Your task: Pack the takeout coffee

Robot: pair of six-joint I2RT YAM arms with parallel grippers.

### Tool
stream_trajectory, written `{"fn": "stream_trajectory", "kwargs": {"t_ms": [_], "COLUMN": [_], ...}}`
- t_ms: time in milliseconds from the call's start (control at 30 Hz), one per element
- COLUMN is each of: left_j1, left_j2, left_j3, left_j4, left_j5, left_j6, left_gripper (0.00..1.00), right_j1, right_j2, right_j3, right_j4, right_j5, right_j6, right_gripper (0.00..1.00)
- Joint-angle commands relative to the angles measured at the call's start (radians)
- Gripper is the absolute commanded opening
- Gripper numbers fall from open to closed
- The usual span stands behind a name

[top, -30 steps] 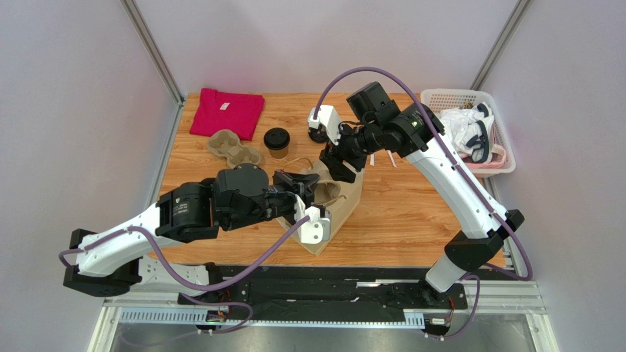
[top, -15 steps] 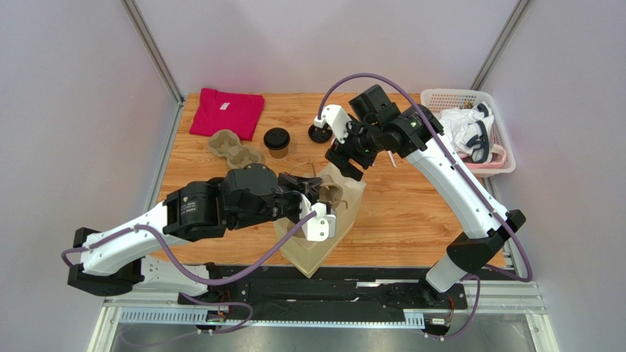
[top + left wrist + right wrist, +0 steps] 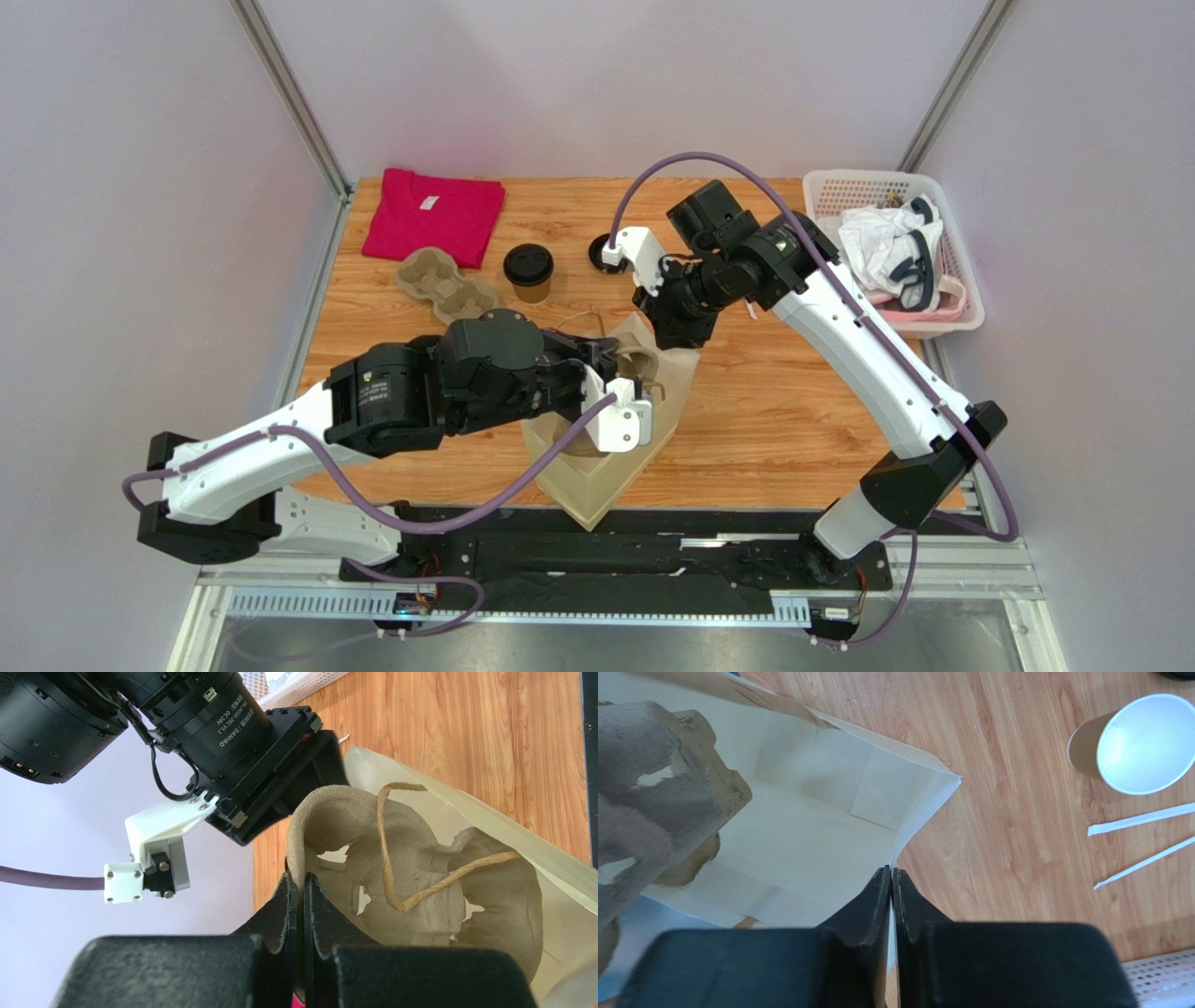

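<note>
The takeout coffee (image 3: 528,272), a tan cup with a black lid, stands at the back of the table, apart from both grippers. A brown paper bag (image 3: 606,455) stands open in the middle. My left gripper (image 3: 302,882) is shut on the rim of a pulp cup carrier (image 3: 428,882) that sits in the bag's mouth (image 3: 561,875). My right gripper (image 3: 892,875) is shut on the bag's thin far rim (image 3: 927,805), holding it open. From above, the right gripper (image 3: 683,331) sits at the bag's back edge.
A second pulp carrier (image 3: 446,284) and a red shirt (image 3: 432,213) lie at the back left. A loose black lid (image 3: 605,255) lies behind the bag. An open tan cup (image 3: 1141,742) and white strips (image 3: 1137,819) lie right of the bag. A white basket (image 3: 957,266) holds clothes.
My right gripper came down from open and shut on the bag's far rim. The left arm shifted a little to the right with the carrier, and the bag stands more upright.
</note>
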Motion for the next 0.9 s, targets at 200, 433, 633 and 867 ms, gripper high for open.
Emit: {"fn": "stream_trajectory", "kwargs": {"t_ms": [200,433,633,867], "left_j1": [0.005,0.005,0.233,0.819], "left_j2": [0.010,-0.030,-0.059,-0.127], "left_j3": [0.241,0.372,0.490,0.205], "left_j4": [0.132,0.229,0.070,-0.217], "left_j5": [-0.077,-0.138,-0.188,0.143], "left_j6": [0.091,0.114,-0.056,-0.385], "left_gripper": [0.00,0.00,0.00,0.00], "right_j1": [0.001,0.000,-0.010,-0.013], "right_j2": [0.007,-0.009,-0.033,-0.030], "right_j3": [0.053,0.033,0.008,0.011], "right_j4": [-0.192,-0.184,-0.184,-0.173], "right_j5": [0.002,0.010,0.017,0.025], "right_j6": [-0.101,-0.142,-0.179,-0.205], "right_gripper": [0.00,0.00,0.00,0.00]}}
